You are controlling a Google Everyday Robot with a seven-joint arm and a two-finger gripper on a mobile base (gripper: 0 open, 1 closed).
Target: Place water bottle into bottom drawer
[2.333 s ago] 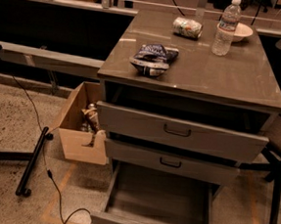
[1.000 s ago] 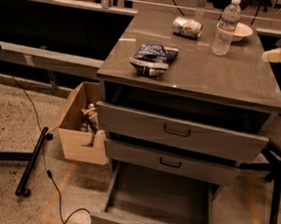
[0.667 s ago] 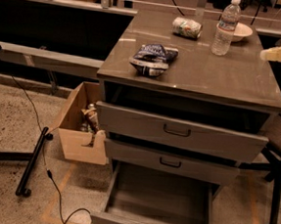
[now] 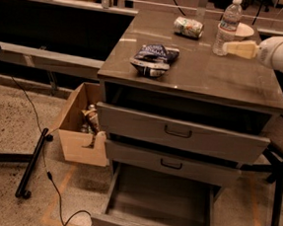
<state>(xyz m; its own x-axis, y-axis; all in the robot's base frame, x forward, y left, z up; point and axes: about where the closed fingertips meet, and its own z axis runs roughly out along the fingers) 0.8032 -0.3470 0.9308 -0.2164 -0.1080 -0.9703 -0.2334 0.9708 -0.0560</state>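
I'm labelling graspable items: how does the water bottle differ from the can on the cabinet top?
The water bottle stands upright; the can lies on its side. The water bottle is clear with a white cap; the can is opaque, green-white and dented. The water bottle stands next to the gripper, which hangs over the right side of the cabinet top; the can lies farther left. Both rest on that top near its back edge.

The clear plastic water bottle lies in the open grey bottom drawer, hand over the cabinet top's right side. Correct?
No: the camera view shows the water bottle standing on the grey cabinet top, beside the hand at its right side; the bottom drawer is open.
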